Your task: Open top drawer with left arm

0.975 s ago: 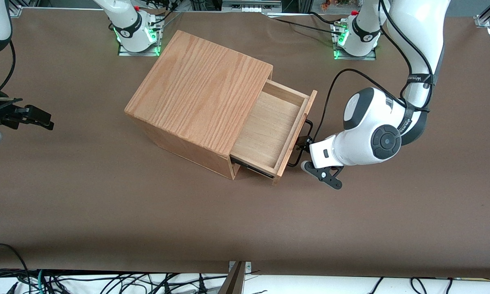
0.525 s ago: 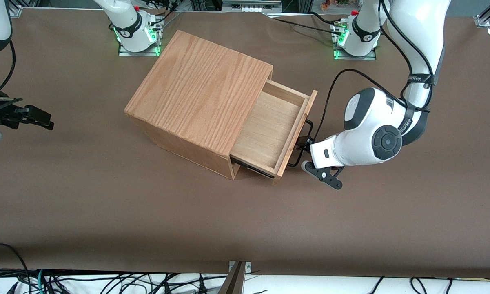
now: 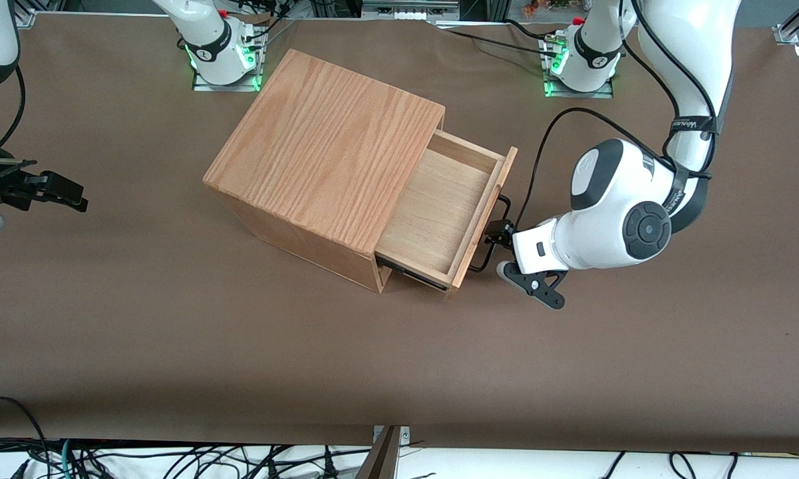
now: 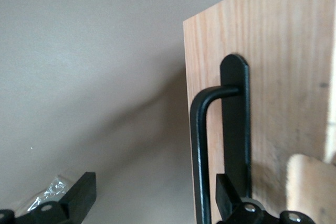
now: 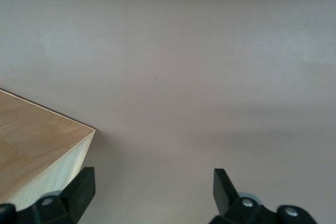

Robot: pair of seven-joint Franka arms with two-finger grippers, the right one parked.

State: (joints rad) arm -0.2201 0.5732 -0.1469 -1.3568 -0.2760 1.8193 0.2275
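Note:
The top drawer [image 3: 439,209] stands pulled well out of the oak-grain box [image 3: 326,146], its pale plywood inside showing and holding nothing. The thin black wire handle [image 3: 480,264] runs along the drawer's front [image 4: 273,77]. The left arm [image 3: 612,213] reaches down in front of the drawer, and its gripper [image 3: 499,234] sits at the middle of the handle. In the left wrist view the gripper [image 4: 153,195] is open, its fingers [image 4: 81,190] wide apart. The handle bar [image 4: 200,145] stands between them, close to one finger and not clamped.
The box rests on the brown table [image 3: 173,332], its drawer front turned toward the working arm's end. Both arm bases [image 3: 582,56] are bolted along the table edge farthest from the front camera. A black cable [image 3: 539,153] loops above the gripper.
The left arm's wrist has shifted slightly away from the drawer front, toward the working arm's end. The drawer has stayed where it was.

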